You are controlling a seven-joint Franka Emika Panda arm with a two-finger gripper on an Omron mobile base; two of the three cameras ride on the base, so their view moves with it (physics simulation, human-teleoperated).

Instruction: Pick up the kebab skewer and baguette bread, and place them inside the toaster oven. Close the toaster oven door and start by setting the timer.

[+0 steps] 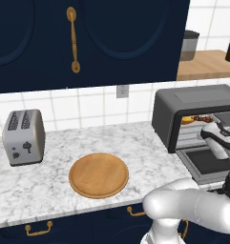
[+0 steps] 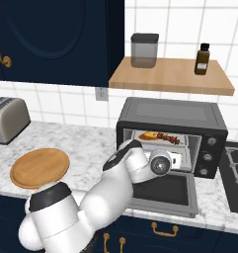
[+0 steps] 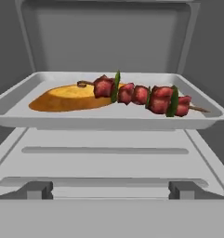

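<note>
Toaster oven [image 2: 171,114]: boxy dark grey metal, on the marble worktop [image 1: 59,143].
Toaster oven door [image 2: 165,193]: flat, rigid, glass-windowed, dropped open; judged best taken by its front edge or bar handle.
Tray [image 3: 20,116]: smooth grey, shallow.
Baguette bread [image 3: 69,98]: golden, crusty, light, lying on the tray.
Kebab skewer [image 3: 140,95]: thin, fragile, resting against the bread.
End effector [image 2: 176,159]: released, empty.

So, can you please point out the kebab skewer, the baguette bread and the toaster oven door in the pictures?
kebab skewer [image 3: 143,95], hand view, on a red meat chunk near its middle.
baguette bread [image 3: 67,98], hand view, on its golden top.
toaster oven door [image 2: 162,193], right base view, on the dark glass of the dropped-open panel.
</note>
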